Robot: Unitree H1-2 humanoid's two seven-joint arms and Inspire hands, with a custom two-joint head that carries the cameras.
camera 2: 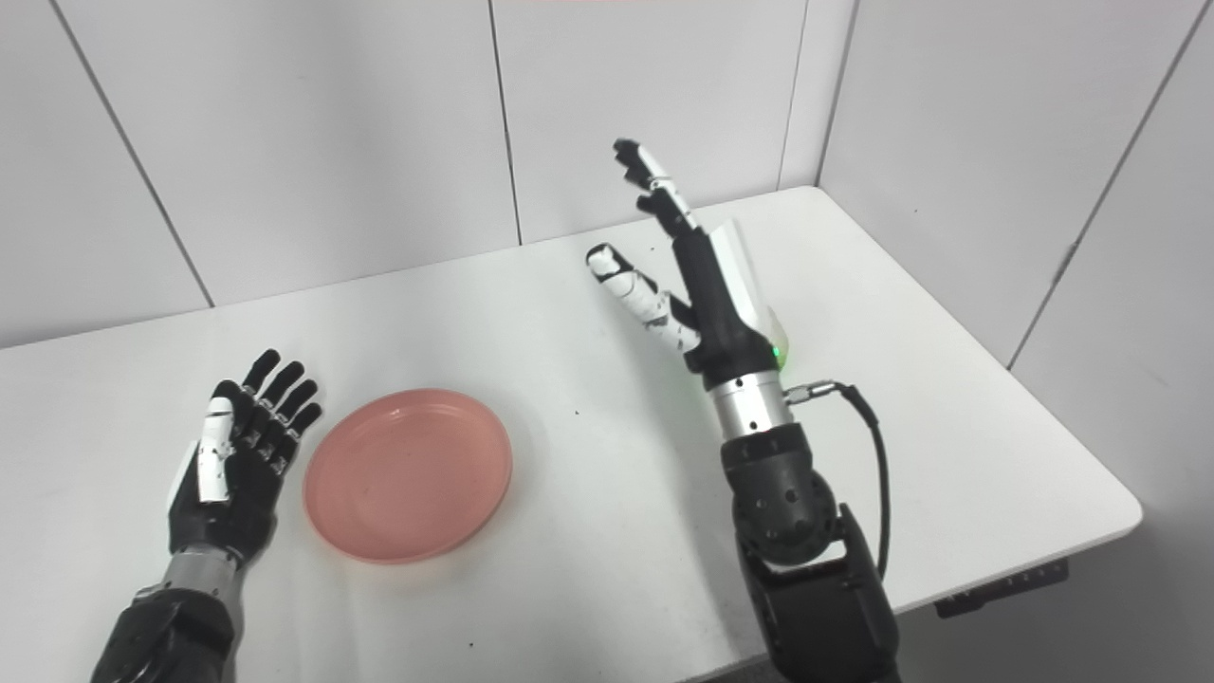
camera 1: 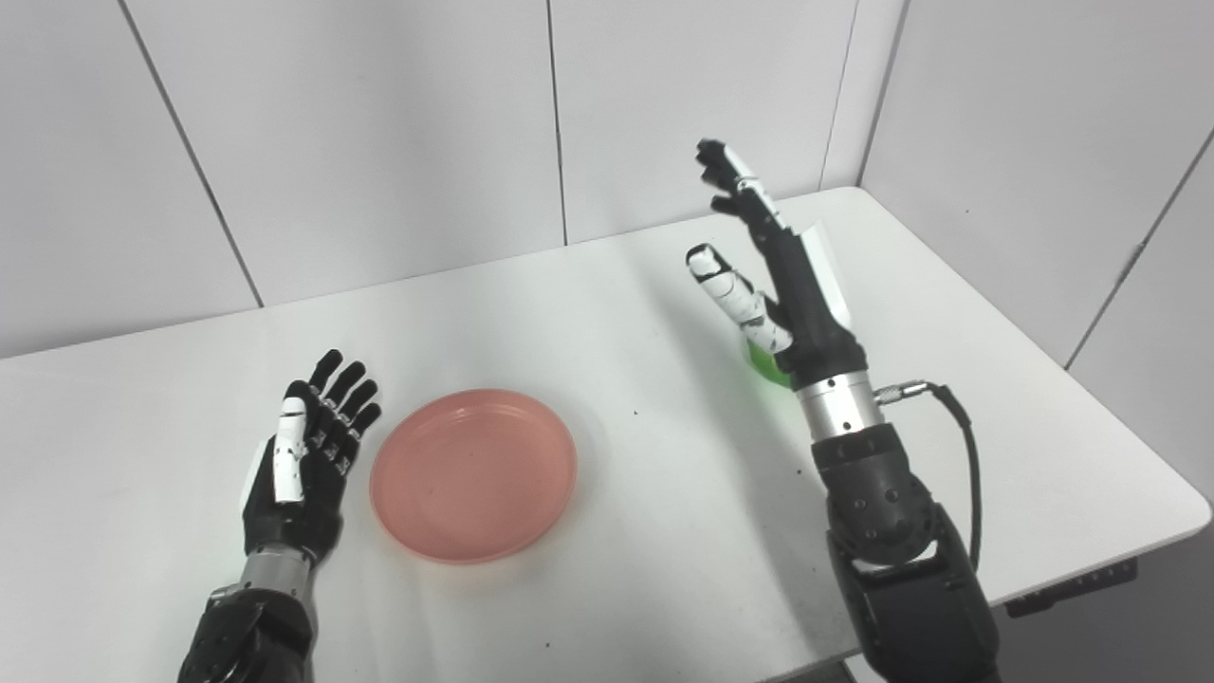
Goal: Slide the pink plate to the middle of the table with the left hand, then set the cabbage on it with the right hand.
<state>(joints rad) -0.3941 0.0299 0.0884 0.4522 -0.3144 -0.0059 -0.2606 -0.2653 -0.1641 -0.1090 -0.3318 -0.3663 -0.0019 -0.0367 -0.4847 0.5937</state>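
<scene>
Fingers on my left hand [camera 1: 303, 465] are spread flat and hold nothing, resting palm-up on the worktop [camera 1: 607, 313] just beside the left rim of the pink plate [camera 1: 474, 472]. My right hand [camera 1: 763, 275] is raised above the worktop, its fingers [camera 1: 726, 171] stretched apart and upward, the thumb angled out, and it grips nothing either.

Low behind my right wrist a small patch of green [camera 1: 766, 365] shows. I take it to be the cabbage, but my own hand hides most of it, so I cannot tell its shape or how it lies. It sits on the right half of the worktop, well apart from the plate.

To my eye the plate lies left of centre, so the slide may not be finished. It looks like thin, stiff plastic with a shallow raised rim: light and smooth-bottomed. I judge it will glide easily on this slick surface and could overshoot or spin if pushed off-centre. I would press on the near-left rim and push gently rightward.

If the cabbage is a toy, I expect it to be light, firm and somewhat slippery. I would come down over its widest part, thumb opposite the fingers, and close softly so it does not squirt out.
</scene>
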